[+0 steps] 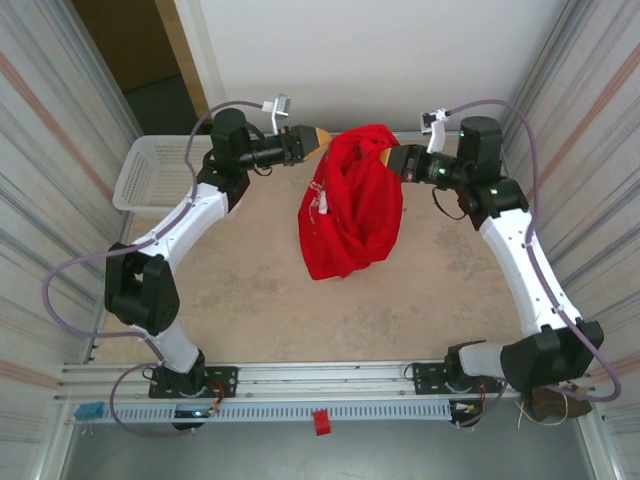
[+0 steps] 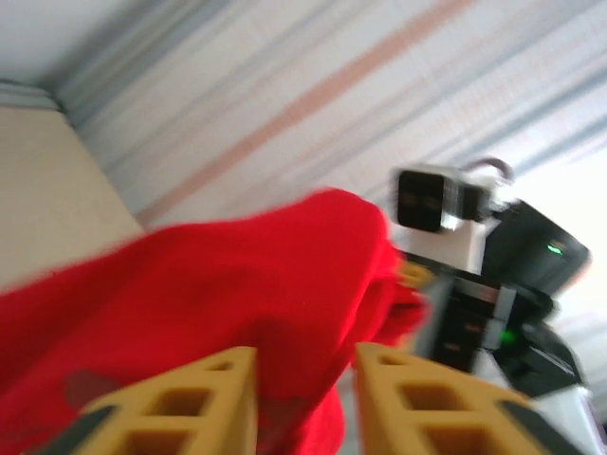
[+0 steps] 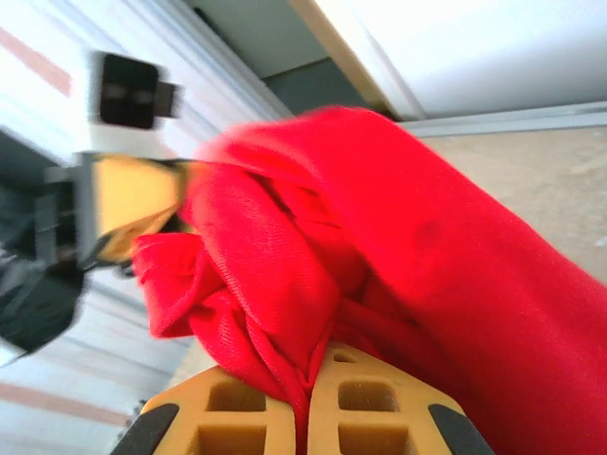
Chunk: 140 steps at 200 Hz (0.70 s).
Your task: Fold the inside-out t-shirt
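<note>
Shirt position: the t-shirt (image 1: 350, 205) hangs in a bunched red mass over the far middle of the table (image 1: 250, 300), its top between the two grippers. Whether its lower end rests on the surface cannot be told.
Right gripper: the right gripper (image 1: 392, 155) is clenched on the t-shirt. The right wrist view shows a ridge of red cloth pinched between the closed fingers (image 3: 370, 408).
Left gripper: the left gripper (image 1: 322, 141) sits just beside the top left of the cloth. In the left wrist view its fingers (image 2: 190, 403) stand apart, released. Whether cloth touches them cannot be told.
Work done: no fold is visible. The cloth is twisted and gathered, with no flat panel, straight hem or sleeve laid out.
Work left: judged as nearly all of it. The shirt needs spreading flat on the table, then each fold.
Stage: judged early, a lift or regrasp to open out the cloth.
Open room: the bare table between the shirt and the arm bases looks ample for laying it flat.
Left edge: the basket (image 1: 128, 172) stands at the far left corner, near the left arm's elbow and apart from the shirt.
Side limits: ribbed walls (image 1: 60, 150) close in both flanks, and the right arm runs close to its wall.
Near edge: the metal rail (image 1: 330, 378) carries the arm bases.
Risk: a one-sided hold may let the cloth swing or slump.
</note>
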Available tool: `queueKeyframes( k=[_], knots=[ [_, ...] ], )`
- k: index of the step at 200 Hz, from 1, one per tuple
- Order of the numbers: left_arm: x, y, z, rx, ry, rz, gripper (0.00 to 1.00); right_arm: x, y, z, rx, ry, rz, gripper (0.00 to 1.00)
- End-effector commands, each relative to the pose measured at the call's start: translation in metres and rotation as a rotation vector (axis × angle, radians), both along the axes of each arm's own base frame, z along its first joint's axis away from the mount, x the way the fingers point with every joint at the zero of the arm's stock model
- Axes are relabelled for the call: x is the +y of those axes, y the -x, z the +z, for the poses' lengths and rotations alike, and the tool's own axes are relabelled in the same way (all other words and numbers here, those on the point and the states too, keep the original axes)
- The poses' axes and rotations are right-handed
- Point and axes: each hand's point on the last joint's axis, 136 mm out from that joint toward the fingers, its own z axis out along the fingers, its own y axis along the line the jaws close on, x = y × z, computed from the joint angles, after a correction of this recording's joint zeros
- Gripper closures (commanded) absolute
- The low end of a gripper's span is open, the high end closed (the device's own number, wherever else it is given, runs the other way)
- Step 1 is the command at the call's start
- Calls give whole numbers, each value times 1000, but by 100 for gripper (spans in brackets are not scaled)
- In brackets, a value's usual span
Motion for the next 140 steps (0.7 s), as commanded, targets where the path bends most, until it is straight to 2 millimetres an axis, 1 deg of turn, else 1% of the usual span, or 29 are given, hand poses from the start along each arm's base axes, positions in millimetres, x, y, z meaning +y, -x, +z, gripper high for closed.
queueKeyframes(
  k=[1, 19, 33, 45, 71, 86, 100, 140],
  knots=[
    [16, -21, -8, 17, -3, 95, 49, 3, 25, 35, -84, -87, 111, 100],
    [20, -18, -14, 15, -32, 121, 42, 0, 23, 34, -68, -115, 123, 100],
    [20, -6, -18, 6, -53, 131, 41, -1, 22, 33, -64, -127, 124, 100],
    [17, 9, -18, -16, -77, 136, 40, 0, 21, 32, -55, -140, 136, 100],
    [0, 47, -26, -96, -201, 131, 36, 2, 21, 32, -46, -156, 147, 100],
    [-12, 60, -33, -151, -269, 140, 35, 2, 21, 33, -45, -162, 149, 100],
    [-21, 65, -40, -185, -313, 144, 34, 2, 20, 33, -40, -169, 148, 100],
    [-35, 61, -71, -210, -446, 168, 33, 2, 19, 34, -35, -178, 140, 100]
  ],
)
